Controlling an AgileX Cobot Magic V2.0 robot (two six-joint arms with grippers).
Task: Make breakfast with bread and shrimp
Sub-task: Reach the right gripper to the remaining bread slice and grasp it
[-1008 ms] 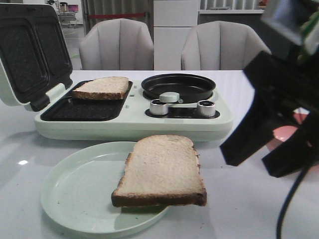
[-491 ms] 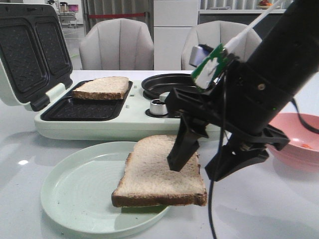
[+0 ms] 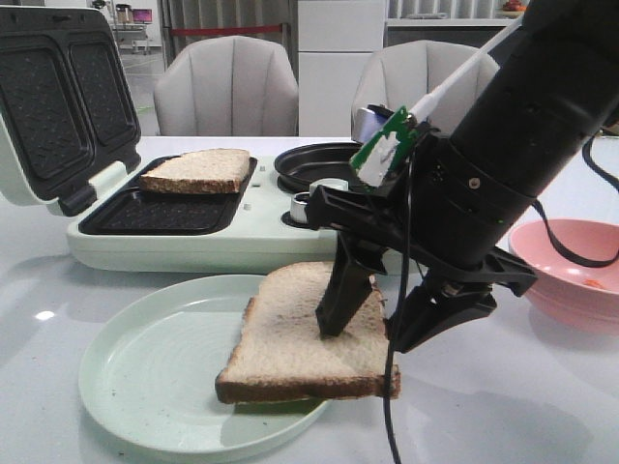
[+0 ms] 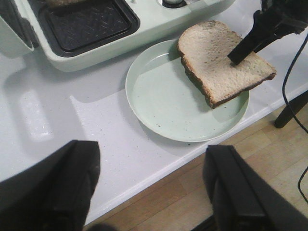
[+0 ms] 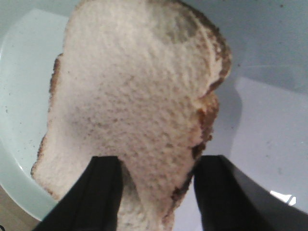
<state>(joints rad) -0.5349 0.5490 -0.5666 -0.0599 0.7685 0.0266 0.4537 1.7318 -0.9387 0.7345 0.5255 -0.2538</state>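
- Bread slice flat on the pale green plate, its right side hanging past the rim.
- Right gripper down at that slice, jaws apart: one finger on the top face, the other off the right crust edge.
- Second slice in the open sandwich maker.
- Left gripper open, near the table edge, holding nothing.
- Pink bowl at right, an orange bit inside.

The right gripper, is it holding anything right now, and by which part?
Not yet. The right gripper is open, its fingers straddling the right edge of the pale beige bread slice with dark crust on the light green round plate, one finger over its top.
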